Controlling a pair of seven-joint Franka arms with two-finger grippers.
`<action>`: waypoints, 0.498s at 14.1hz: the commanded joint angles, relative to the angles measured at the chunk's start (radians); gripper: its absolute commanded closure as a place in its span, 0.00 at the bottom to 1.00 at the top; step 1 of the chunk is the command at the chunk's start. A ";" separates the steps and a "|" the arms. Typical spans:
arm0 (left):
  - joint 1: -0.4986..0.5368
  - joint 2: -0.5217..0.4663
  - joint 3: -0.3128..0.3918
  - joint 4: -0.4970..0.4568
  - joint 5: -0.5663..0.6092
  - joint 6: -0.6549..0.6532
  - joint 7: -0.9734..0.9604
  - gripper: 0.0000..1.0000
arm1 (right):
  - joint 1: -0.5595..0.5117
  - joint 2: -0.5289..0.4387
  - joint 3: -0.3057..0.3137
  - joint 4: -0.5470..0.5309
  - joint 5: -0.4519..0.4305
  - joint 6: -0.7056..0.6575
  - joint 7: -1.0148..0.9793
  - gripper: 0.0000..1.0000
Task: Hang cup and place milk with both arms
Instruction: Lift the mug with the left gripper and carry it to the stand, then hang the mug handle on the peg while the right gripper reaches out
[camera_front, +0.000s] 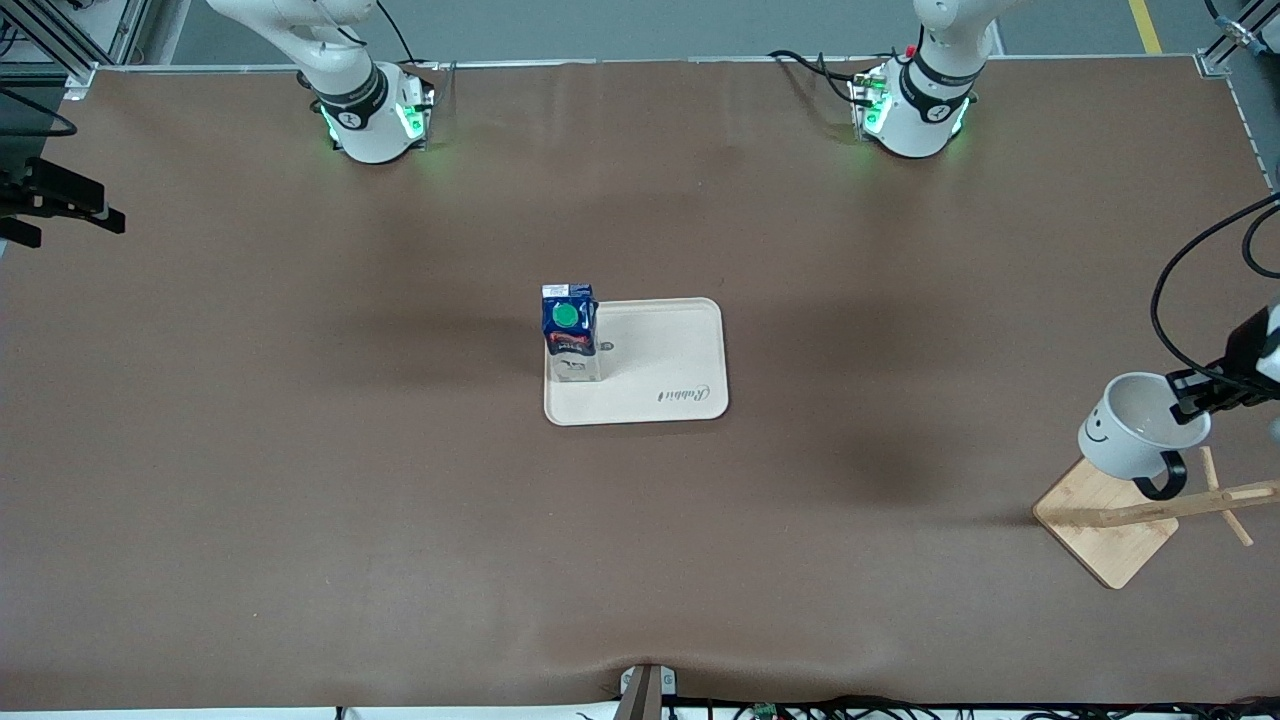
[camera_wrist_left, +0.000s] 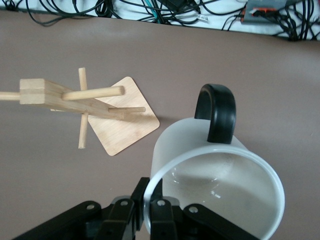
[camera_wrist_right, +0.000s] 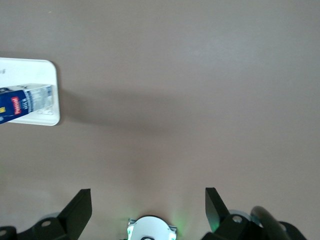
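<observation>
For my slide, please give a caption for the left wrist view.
Left gripper holds the cup by its rim above the wooden rack.

The tray (camera_front: 660, 385) bears the script word "Rabbit"; print on the milk (camera_front: 570, 335) is unreadable

I see the white cup (camera_front: 1140, 432) with its black smiley and black handle, the dark blue milk (camera_front: 570, 335) with a green cap and red-white print, a cream tray (camera_front: 670, 375), pale wooden rack (camera_front: 1140, 515), brown table (camera_front: 300, 450).
</observation>
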 joint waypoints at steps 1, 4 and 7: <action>0.049 0.036 -0.007 0.018 -0.073 0.033 -0.002 1.00 | -0.011 0.007 0.022 0.014 0.029 -0.033 -0.007 0.00; 0.072 0.075 -0.007 0.042 -0.095 0.054 -0.037 1.00 | -0.009 0.006 0.078 0.013 0.029 -0.044 0.116 0.00; 0.109 0.095 -0.007 0.047 -0.125 0.060 -0.048 1.00 | -0.011 0.006 0.157 0.013 0.034 -0.041 0.224 0.00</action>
